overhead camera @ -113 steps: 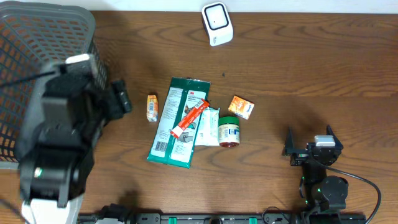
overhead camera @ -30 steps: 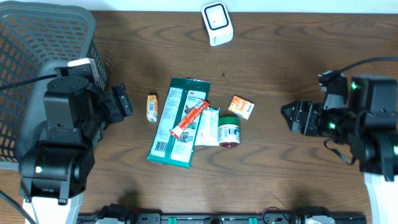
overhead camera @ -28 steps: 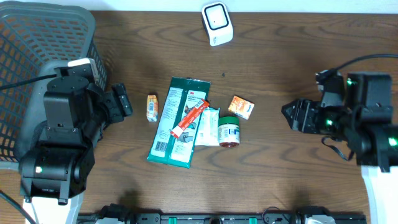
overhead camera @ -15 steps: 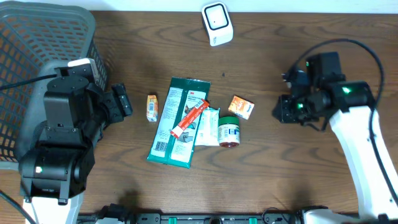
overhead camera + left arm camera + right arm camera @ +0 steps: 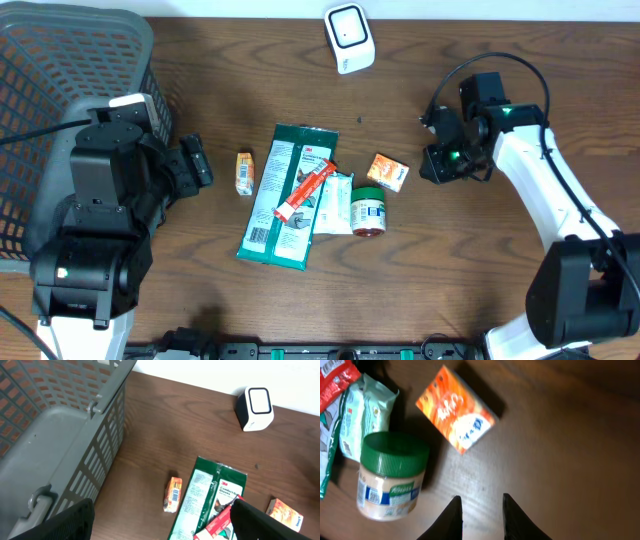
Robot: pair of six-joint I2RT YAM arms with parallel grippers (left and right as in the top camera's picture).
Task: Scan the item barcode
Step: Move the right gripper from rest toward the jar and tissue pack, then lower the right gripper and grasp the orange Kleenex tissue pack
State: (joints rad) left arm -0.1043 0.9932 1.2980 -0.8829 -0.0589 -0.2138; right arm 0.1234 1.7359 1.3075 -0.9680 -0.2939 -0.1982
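Right wrist: right gripper [image 5: 479,516] is poised just short of the box [image 5: 456,409].
Jaws are set slightly apart, empty, likely for grasping it; left gripper [image 5: 165,522] is held wide apart.

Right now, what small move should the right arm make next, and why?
Probably widen the right gripper and ease it toward the orange box: its fingers stand narrowly apart, empty, short of the box, which lies flat beside the green-lidded jar.
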